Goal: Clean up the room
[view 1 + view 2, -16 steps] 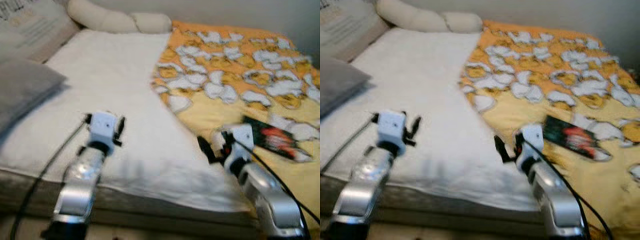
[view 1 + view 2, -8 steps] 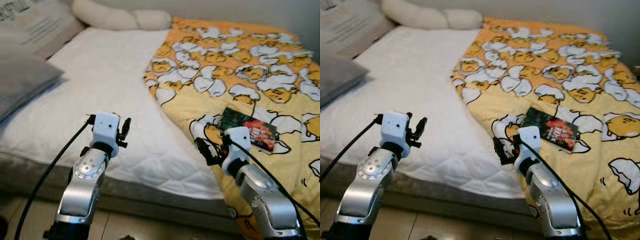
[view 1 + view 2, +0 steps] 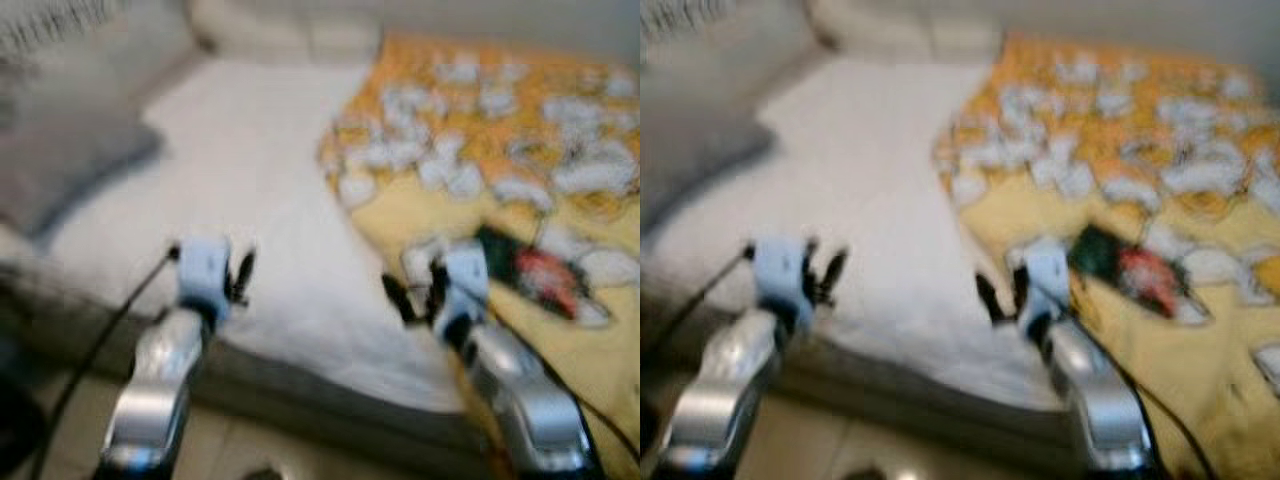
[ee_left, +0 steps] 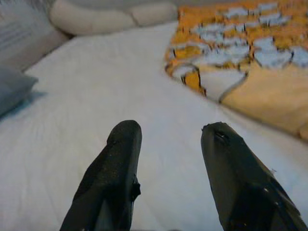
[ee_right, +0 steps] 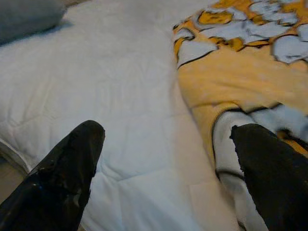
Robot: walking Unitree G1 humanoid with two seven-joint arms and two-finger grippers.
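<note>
Both head views are smeared now where half a second ago they were sharp, and the whole scene has slid sideways in the picture, so the camera is moving, not the things on the bed (image 3: pixel 250 190). The white mattress cover, the grey pillow (image 3: pixel 70 170) at the left and the orange and yellow blanket (image 3: pixel 520 150) on the right half lie as they did. The dark book (image 3: pixel 535 275) with the red patch rests flat on the blanket, just beyond the right gripper (image 5: pixel 166 159), as it did in the sharp frame. Both arms are held out over the near edge of the bed: the left gripper (image 4: pixel 166 159) hangs above bare white cover with its 2 fingers spread and nothing between them, and the right one is spread too, over the seam where blanket meets cover. Nothing is grasped yet; the robot seems mid-step, lining up on the book as the likely first thing to tidy.
</note>
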